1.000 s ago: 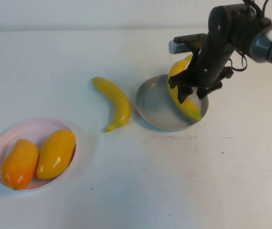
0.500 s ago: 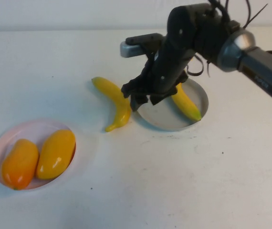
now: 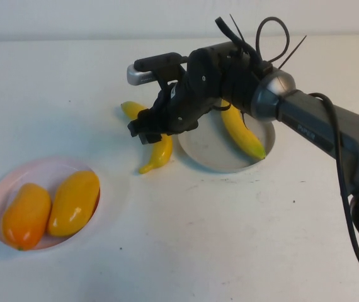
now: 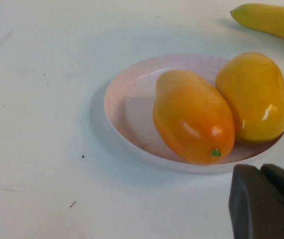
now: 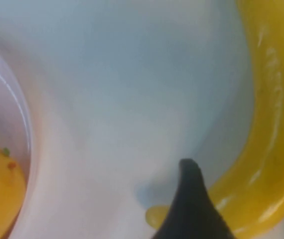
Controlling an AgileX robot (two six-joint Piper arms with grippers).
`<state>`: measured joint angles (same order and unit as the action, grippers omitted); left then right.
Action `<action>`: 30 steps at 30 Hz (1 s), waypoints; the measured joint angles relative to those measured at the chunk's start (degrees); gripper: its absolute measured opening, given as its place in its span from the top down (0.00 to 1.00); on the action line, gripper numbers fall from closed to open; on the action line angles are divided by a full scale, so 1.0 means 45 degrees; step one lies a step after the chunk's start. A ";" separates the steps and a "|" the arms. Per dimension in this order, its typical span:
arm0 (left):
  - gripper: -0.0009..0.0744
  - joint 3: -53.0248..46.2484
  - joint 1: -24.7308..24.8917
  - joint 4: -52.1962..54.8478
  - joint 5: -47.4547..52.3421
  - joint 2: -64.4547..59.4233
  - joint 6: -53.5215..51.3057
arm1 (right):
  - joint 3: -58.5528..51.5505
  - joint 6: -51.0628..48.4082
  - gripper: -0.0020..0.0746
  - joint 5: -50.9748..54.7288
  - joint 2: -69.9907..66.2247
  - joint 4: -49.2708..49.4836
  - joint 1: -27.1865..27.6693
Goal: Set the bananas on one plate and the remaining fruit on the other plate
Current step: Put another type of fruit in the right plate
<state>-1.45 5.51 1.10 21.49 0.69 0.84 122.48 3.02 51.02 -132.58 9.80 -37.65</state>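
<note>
One banana (image 3: 242, 131) lies in the grey-blue plate (image 3: 208, 157). The other banana (image 3: 159, 148) lies on the table just left of that plate. My right gripper (image 3: 149, 131) hangs open right over its middle. In the right wrist view one dark fingertip (image 5: 189, 199) sits beside this banana (image 5: 266, 149). The two plump orange-yellow fruits (image 3: 25, 215) (image 3: 74, 201) rest side by side in the pink plate (image 3: 16, 173) at the near left. My left gripper (image 4: 264, 199) is shut and empty, close to that pink plate (image 4: 127, 99), and does not show in the high view.
The right arm (image 3: 305, 126) stretches across the grey-blue plate from the right. Bare white table (image 3: 230, 239) lies in front of the two plates.
My right gripper left one banana in the grey-blue plate and swung left across it. It now sits over the banana on the table. The fruits and plates have not moved.
</note>
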 joint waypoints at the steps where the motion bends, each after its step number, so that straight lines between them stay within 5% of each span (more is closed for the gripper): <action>1: 0.99 0.0000 0.0000 0.0000 0.0000 0.0000 0.0000 | 0.0000 0.0000 0.44 -0.0248 -0.0025 -0.0096 0.0000; 30: 0.99 0.0000 0.0000 0.0000 0.0000 0.0000 0.0000 | 0.0048 0.0000 0.52 -0.1159 -0.1312 -0.0919 0.0000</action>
<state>-1.45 5.51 1.10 21.49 0.69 0.84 122.70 3.02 45.81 -138.48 5.66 -37.65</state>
